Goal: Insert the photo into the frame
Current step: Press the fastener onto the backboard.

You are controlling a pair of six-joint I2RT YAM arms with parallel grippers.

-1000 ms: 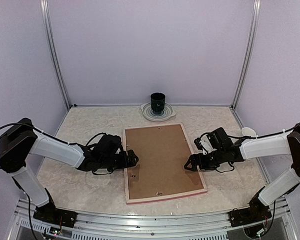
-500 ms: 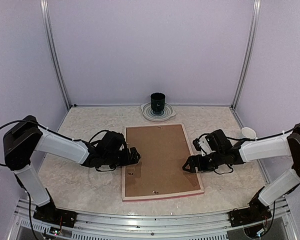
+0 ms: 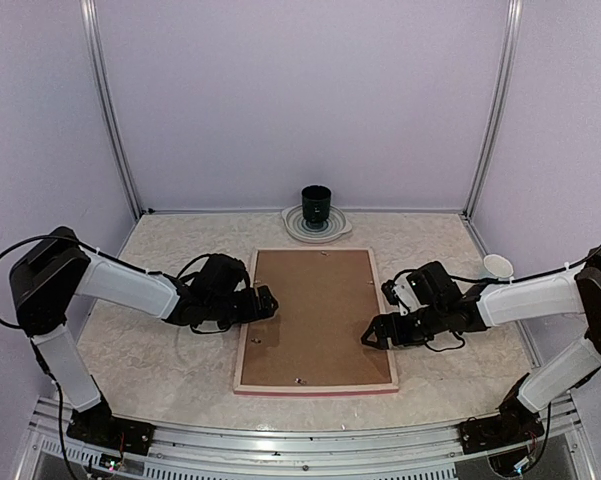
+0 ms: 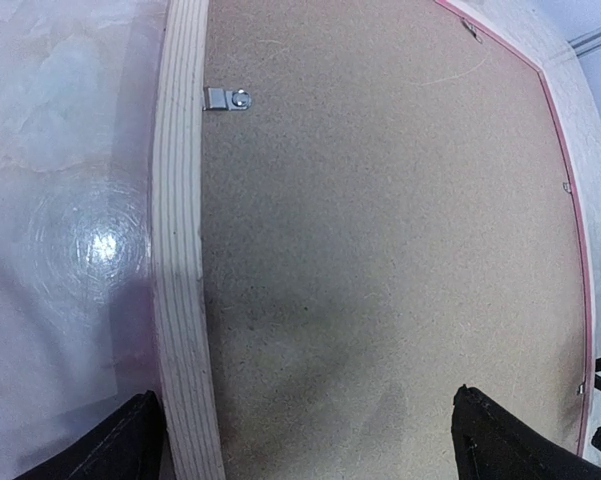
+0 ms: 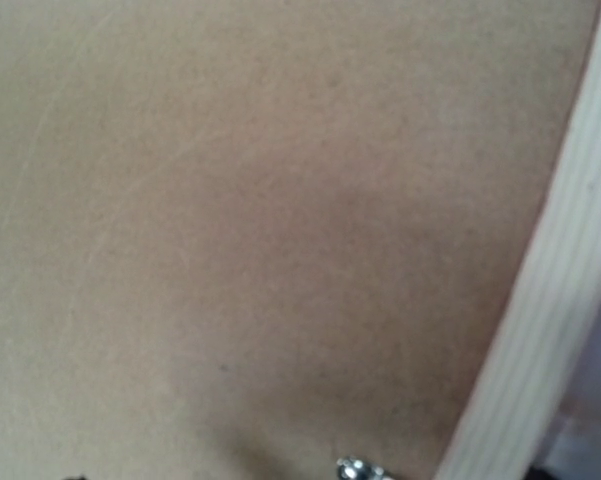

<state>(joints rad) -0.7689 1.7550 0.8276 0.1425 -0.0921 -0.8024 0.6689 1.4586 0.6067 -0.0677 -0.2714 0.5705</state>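
Pale marbled desk (image 3: 160,370), lilac walls. The frame (image 3: 242,340) lies back-up between the two arms. The left end effector (image 3: 265,303) is over its left rim and the right end effector (image 3: 372,333) over its right rim, both with fingers spread apart and clamping nothing. A brown backing board (image 3: 315,320) fills the frame, and the photo cannot be made out. The right wrist view cuts off its own fingers. Beyond both end effectors a dark cup (image 3: 316,200) stands on a plate (image 3: 292,228). Outboard of each, the desk runs on to the walls.

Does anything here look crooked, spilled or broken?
Nothing stands out. The frame lies flat, back up, roughly square to the table, its brown backing board in place with faint scratches only. The dark cup stands upright on its plate.
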